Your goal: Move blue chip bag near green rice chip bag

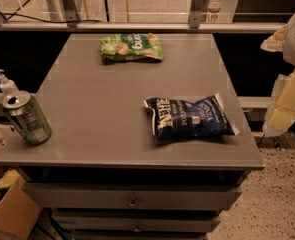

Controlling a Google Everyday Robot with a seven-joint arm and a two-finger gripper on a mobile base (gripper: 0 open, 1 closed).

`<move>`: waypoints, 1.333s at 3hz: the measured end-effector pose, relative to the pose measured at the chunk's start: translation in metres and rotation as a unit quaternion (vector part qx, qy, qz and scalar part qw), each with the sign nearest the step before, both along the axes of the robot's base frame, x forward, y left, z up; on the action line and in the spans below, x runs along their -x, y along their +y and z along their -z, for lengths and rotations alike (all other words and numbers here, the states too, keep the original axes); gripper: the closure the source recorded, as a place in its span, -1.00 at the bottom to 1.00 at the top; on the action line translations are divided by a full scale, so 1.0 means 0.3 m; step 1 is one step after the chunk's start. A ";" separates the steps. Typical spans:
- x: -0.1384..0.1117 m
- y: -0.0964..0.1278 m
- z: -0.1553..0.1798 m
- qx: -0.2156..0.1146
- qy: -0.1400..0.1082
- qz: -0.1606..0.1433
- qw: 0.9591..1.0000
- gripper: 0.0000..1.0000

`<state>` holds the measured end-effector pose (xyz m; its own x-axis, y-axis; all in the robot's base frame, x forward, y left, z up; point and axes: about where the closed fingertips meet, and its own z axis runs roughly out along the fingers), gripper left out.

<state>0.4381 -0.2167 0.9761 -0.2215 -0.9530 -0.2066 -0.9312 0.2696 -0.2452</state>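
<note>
The blue chip bag point(191, 118) lies flat on the grey cabinet top point(97, 109), near its front right corner. The green rice chip bag point(132, 47) lies flat at the far middle of the same top, well apart from the blue bag. My gripper point(283, 109) hangs at the right edge of the view, off the cabinet's right side and to the right of the blue bag. It touches neither bag and holds nothing that I can see.
A green drink can point(27, 119) stands at the front left corner of the top, with a pump bottle point(6, 83) just behind it. Drawers point(132, 198) run below the front edge. A cardboard box point(7, 214) sits on the floor at lower left. A rail point(137, 27) runs behind the cabinet.
</note>
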 end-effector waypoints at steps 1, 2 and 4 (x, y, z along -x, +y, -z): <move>-0.002 0.005 -0.004 -0.004 -0.006 -0.001 1.000 -1.00; -0.028 0.019 0.023 -0.020 -0.010 -0.004 1.000 -1.00; -0.129 0.091 0.208 -0.068 -0.004 -0.018 0.998 -1.00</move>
<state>0.4767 -0.1894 0.9138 -0.1860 -0.9233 -0.3361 -0.9391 0.2677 -0.2155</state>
